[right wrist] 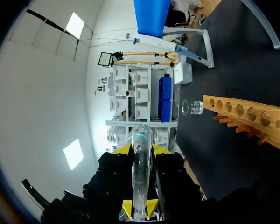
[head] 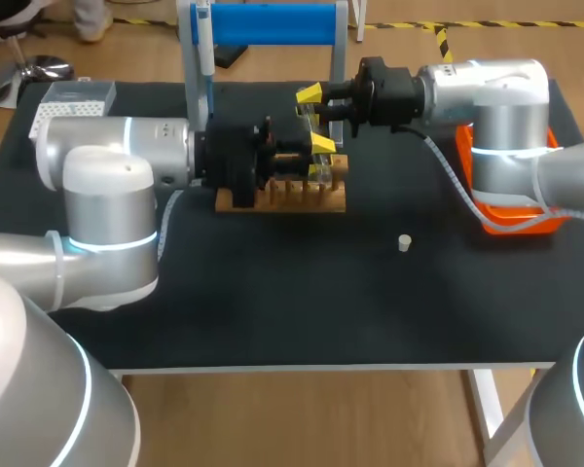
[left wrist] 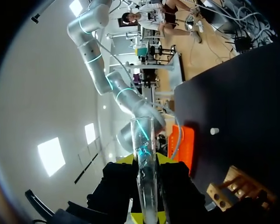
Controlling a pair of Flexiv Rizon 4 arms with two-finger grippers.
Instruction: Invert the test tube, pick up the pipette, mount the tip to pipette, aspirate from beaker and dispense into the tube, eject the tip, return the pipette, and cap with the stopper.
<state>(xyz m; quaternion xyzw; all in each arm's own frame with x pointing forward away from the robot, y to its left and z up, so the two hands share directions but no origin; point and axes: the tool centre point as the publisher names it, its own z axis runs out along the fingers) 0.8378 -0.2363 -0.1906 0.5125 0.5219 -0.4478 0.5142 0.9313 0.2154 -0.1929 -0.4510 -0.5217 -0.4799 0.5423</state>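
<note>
A clear glass test tube (left wrist: 143,140) is held in the air above the black table (head: 321,311), lying about level, near the right end of a long wooden rack with a row of holes (head: 282,197). It is clamped between the two fingers of the left gripper (left wrist: 146,161). In the right wrist view it is also seen pressed between the fingers of the right gripper (right wrist: 141,150), so both grippers are closed on the same tube at different places along it. The open mouth is seen past the left gripper's fingers and the rounded closed end past the right gripper's.

A small pale stopper (head: 405,243) is lying on the table, apart from the rack, between it and an orange plastic tray (head: 514,222). A white and blue pipette (head: 204,44) is hung on a blue-topped stand (head: 273,24) behind the rack. A small clear glass beaker (right wrist: 191,107) is standing just beside one end of the rack. A white box (head: 73,102) is placed at the far left corner of the table.
</note>
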